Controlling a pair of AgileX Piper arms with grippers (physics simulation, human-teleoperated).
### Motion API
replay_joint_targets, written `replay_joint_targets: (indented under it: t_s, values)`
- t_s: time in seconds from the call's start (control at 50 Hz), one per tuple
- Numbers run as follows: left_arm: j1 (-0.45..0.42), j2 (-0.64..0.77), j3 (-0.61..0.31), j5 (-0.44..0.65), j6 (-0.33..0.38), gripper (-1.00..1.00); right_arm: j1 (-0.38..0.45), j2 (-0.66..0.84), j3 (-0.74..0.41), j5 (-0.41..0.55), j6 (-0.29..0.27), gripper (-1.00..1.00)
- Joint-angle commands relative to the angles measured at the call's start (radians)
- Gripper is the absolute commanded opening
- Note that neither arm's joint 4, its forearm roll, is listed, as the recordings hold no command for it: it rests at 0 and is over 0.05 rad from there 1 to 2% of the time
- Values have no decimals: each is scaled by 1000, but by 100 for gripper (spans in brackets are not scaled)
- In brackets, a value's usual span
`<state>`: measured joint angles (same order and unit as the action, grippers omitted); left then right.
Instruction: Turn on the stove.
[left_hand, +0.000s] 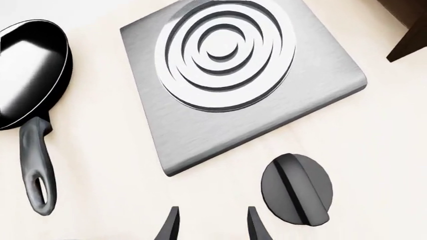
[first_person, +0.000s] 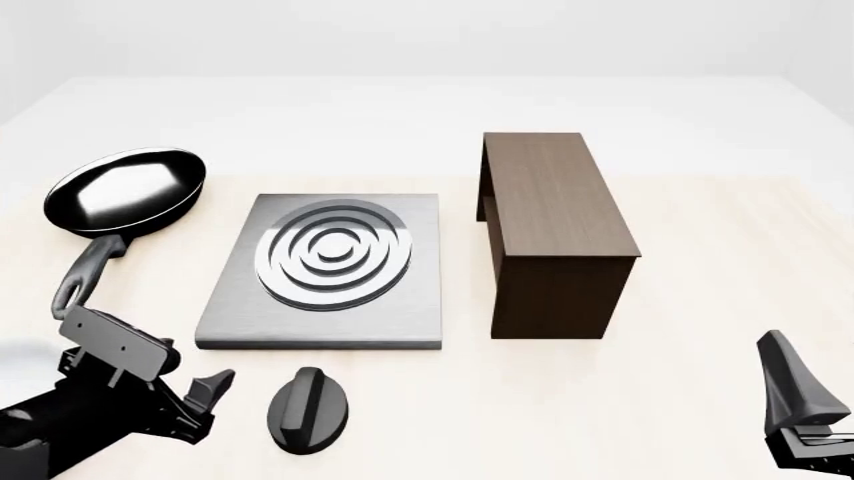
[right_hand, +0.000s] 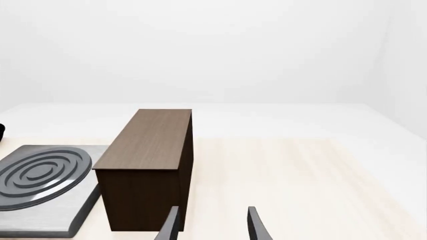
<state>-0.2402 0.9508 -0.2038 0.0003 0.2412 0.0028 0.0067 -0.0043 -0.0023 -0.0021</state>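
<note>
The stove (first_person: 327, 270) is a flat square grey metal slab with raised silver rings, lying mid-table; it also shows in the left wrist view (left_hand: 240, 75) and the right wrist view (right_hand: 40, 185). Its black round ridged knob (first_person: 308, 410) lies on the table just in front of the slab, also in the left wrist view (left_hand: 297, 189). My left gripper (first_person: 207, 400) is open and empty, low over the table just left of the knob, apart from it; its fingertips (left_hand: 173, 225) show in the left wrist view. My right gripper (first_person: 801, 410) is open and empty at the front right.
A black frying pan (first_person: 127, 190) lies left of the stove, its handle (first_person: 83, 275) pointing toward my left arm. A dark brown wooden cabinet (first_person: 554, 230) stands right of the stove, also in the right wrist view (right_hand: 147, 170).
</note>
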Motion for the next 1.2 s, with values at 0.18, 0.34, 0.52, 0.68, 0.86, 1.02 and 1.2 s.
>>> replay_joint_targets:
  t_s: [0.18, 0.34, 0.52, 0.68, 0.86, 1.02, 1.2]
  values:
    - [-48, 121, 62, -135, -7, 100, 0, 0, 0, 0, -2, 100]
    - [-61, 118, 48, -119, -15, 100, 0, 0, 0, 0, -1, 100]
    - [-59, 154, 49, -155, -5, 100, 1, -1, 0, 0, -7, 100]
    - [-76, 206, 49, -190, -9, 100, 1, -1, 0, 0, -7, 100]
    - [-111, 279, 46, -237, -47, 100, 1, -1, 0, 0, -10, 100]
    - [-118, 298, 51, -255, -56, 100, 2, -1, 0, 0, -10, 100]
    - [-157, 284, 58, -238, -82, 100, 2, -1, 0, 0, -12, 100]
